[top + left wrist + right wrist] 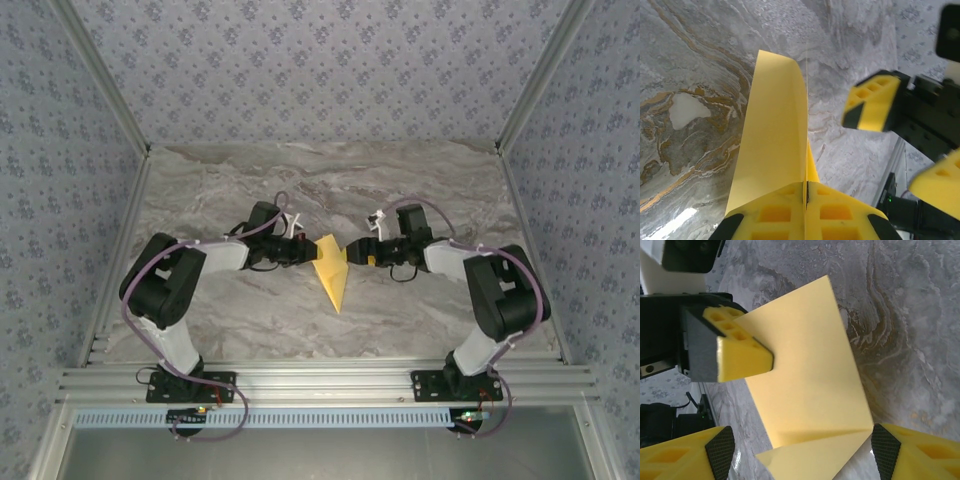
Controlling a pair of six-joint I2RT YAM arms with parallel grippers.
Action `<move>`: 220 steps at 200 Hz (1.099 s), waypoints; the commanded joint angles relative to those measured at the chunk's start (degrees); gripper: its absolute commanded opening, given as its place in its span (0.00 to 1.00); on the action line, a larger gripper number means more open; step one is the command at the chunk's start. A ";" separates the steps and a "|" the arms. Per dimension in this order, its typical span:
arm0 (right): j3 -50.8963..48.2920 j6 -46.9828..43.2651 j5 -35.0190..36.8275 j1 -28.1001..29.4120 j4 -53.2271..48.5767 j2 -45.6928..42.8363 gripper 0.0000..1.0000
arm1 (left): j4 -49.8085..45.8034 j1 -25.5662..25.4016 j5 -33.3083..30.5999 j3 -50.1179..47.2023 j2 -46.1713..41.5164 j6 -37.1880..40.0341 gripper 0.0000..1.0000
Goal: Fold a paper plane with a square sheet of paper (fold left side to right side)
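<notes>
Two sets of jaws meet at the paper plane (331, 272), which lies in the middle of the counter (240, 180) between the arms, tip toward their bases. The left jaws are closed on its left flap and hold it raised, probably to carry it rightward. The right jaws stand open around the right edge, probably to steady it.

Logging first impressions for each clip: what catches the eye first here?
A bright yellow paper, folded to a sharp point, sits at the middle of the grey marble table. The left gripper is pinched shut on one edge of it, while the right gripper faces it from the opposite side, jaws open.
</notes>
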 commanded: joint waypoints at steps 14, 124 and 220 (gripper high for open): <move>3.82 -1.51 -6.17 -0.97 6.86 5.56 0.72 | 1.79 0.35 8.03 -0.67 -0.21 4.29 0.00; 5.79 -1.43 -12.41 -1.42 6.96 12.24 0.44 | 2.06 0.47 11.04 -0.23 2.31 5.53 0.00; 5.30 -4.56 -11.82 -1.75 1.28 9.86 0.10 | 0.87 0.78 11.74 1.56 5.55 6.75 0.00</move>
